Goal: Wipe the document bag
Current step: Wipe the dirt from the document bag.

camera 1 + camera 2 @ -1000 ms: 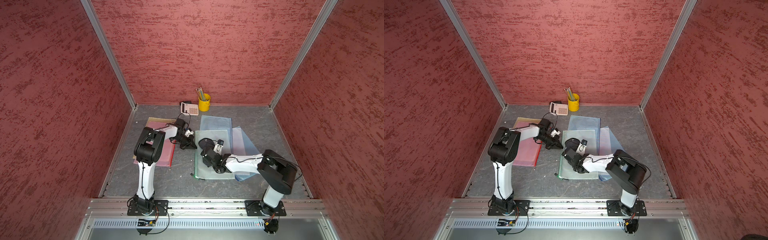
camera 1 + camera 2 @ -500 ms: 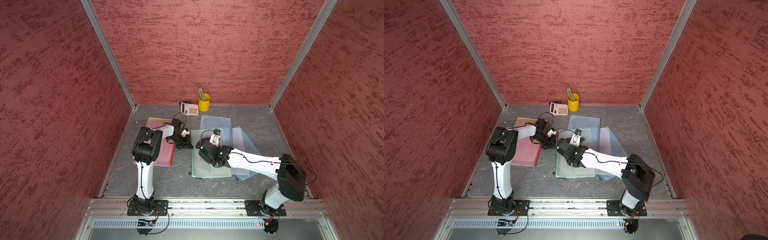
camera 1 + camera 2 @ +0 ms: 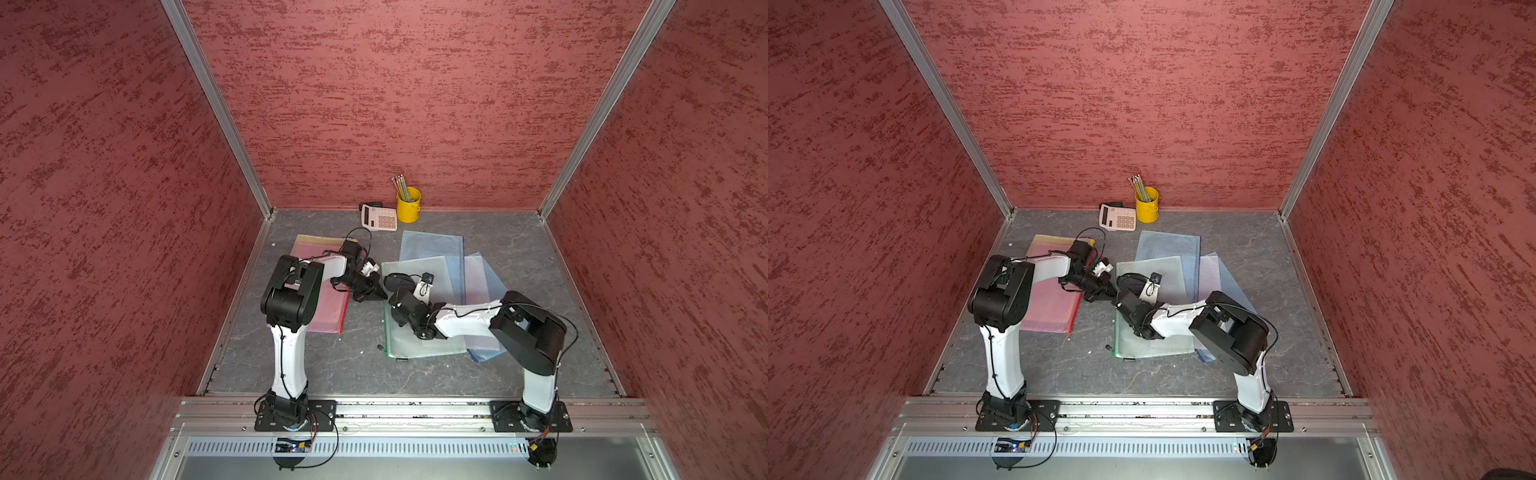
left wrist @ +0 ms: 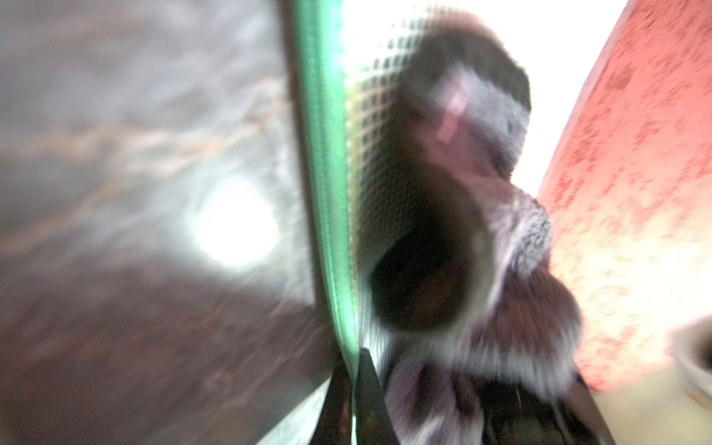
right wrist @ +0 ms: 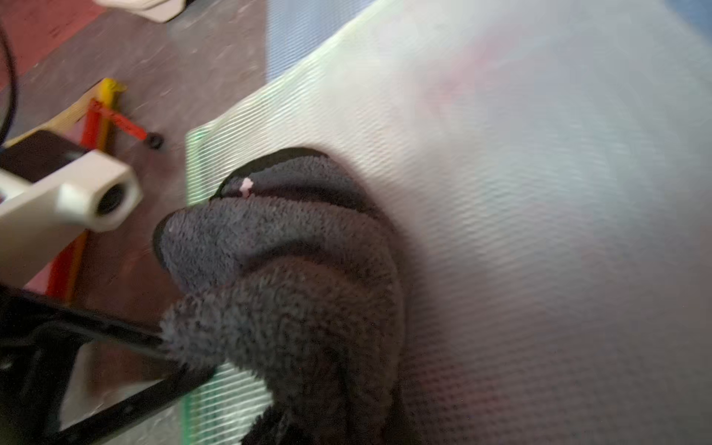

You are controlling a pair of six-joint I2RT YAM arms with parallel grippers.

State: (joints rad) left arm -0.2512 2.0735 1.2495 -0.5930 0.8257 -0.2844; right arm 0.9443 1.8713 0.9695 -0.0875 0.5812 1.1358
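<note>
The document bag (image 3: pixel 419 345) is a translucent mesh pouch with a green zip edge (image 4: pixel 327 192), lying flat mid-floor in both top views (image 3: pixel 1154 345). My left gripper (image 3: pixel 379 296) is shut on that green edge at the bag's left side; in the left wrist view its jaws (image 4: pixel 352 370) pinch the strip. My right gripper (image 3: pixel 401 293) is shut on a dark grey cloth (image 3: pixel 399 281), which is pressed onto the bag's far left corner. In the right wrist view the cloth (image 5: pixel 293 269) covers the fingers and rests on the mesh (image 5: pixel 501 231).
A pink bag (image 3: pixel 328 311) lies under the left arm. Blue (image 3: pixel 432 245) and purple (image 3: pixel 476 274) bags stick out from beneath the green one. A calculator (image 3: pixel 379 217) and a yellow pencil cup (image 3: pixel 408 205) stand at the back wall. Red walls close three sides.
The right arm stretched out, then folded back, and the cloth slid a little left toward the zip edge. The bag shifted slightly left. The left gripper kept its pinch.
</note>
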